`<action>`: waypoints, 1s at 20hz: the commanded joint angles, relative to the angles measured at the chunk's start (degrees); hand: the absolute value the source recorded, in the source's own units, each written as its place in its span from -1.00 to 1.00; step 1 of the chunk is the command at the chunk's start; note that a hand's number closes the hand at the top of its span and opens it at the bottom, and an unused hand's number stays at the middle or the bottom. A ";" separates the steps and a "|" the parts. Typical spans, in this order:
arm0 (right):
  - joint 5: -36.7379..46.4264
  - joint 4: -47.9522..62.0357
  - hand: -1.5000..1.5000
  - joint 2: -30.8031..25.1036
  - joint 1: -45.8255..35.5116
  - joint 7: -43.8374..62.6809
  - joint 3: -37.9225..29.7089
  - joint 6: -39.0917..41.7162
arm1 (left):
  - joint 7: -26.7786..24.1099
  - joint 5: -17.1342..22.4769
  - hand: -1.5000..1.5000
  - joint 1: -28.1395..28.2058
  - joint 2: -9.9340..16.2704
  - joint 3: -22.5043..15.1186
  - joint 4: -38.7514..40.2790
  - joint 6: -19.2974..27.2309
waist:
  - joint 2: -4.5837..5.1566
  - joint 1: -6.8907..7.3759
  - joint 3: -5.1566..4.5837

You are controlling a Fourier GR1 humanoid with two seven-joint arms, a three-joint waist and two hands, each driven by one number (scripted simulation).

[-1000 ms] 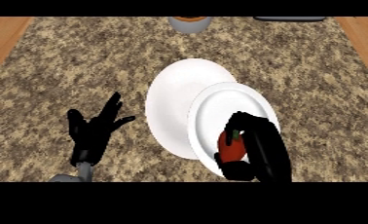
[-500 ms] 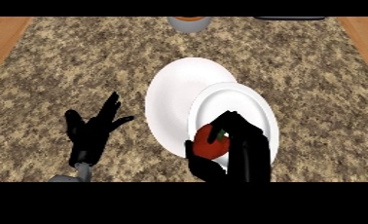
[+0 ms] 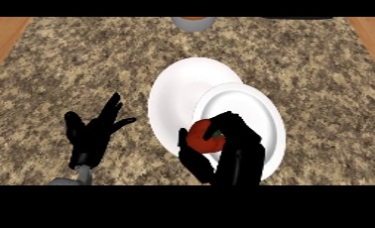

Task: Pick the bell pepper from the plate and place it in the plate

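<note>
Right hand (image 3: 227,155) is curling round the bell pepper (image 3: 205,137) — fingers over the top, thumb coming up on the left side, red fruit with a dark bit of stem showing between them. A second ago the same hand was lying further right over the near plate (image 3: 253,108), with much of the red pepper showing at its left side; half a second ago the pepper was already showing rounder and more to the left. Now it is sitting over the left rim of the near plate, right where that rim is overlapping the far plate (image 3: 183,85), and most of its red body is showing in the open. Reading this as the pick being done and the carry getting under way, leftward toward the far plate (cannot tell from this steep view whether the pepper is fully clear of the plate surface or only skimming it). The two white plates are lying as they were, the near one overlapping the far one's lower right edge. Left hand (image 3: 93,133) is resting at the view's lower left over the speckled worktop (image 3: 88,58), fingers spread and up, unchanged across the three moments. A grey-rimmed vessel (image 3: 194,23) is sitting at the far edge, well apart from everything. What remains, by my judgement — a short shift forward over bare white of the far plate, then lowering and uncurling.
</note>
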 commanded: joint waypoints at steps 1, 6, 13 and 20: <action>9.45 5.05 1.00 0.27 -2.76 13.85 -0.95 -6.86 | -0.29 -0.72 0.00 1.83 0.81 -0.25 1.05 -0.40 | 0.39 0.04 0.03; 10.95 9.86 1.00 0.26 -10.23 18.66 -5.77 -6.12 | 2.85 -0.84 0.00 -0.74 0.20 -0.03 0.09 1.08 | 0.73 0.56 0.15; 7.10 18.79 1.00 0.26 -16.38 17.99 -11.54 -10.92 | -0.75 -1.02 0.00 0.13 -0.47 -0.55 2.84 -1.11 | 1.00 0.78 0.14; -8.62 30.58 -1.00 0.26 -17.83 11.06 -20.50 -4.54 | 0.70 -0.44 0.00 0.21 0.09 0.36 1.18 -1.21 | 1.36 1.29 0.15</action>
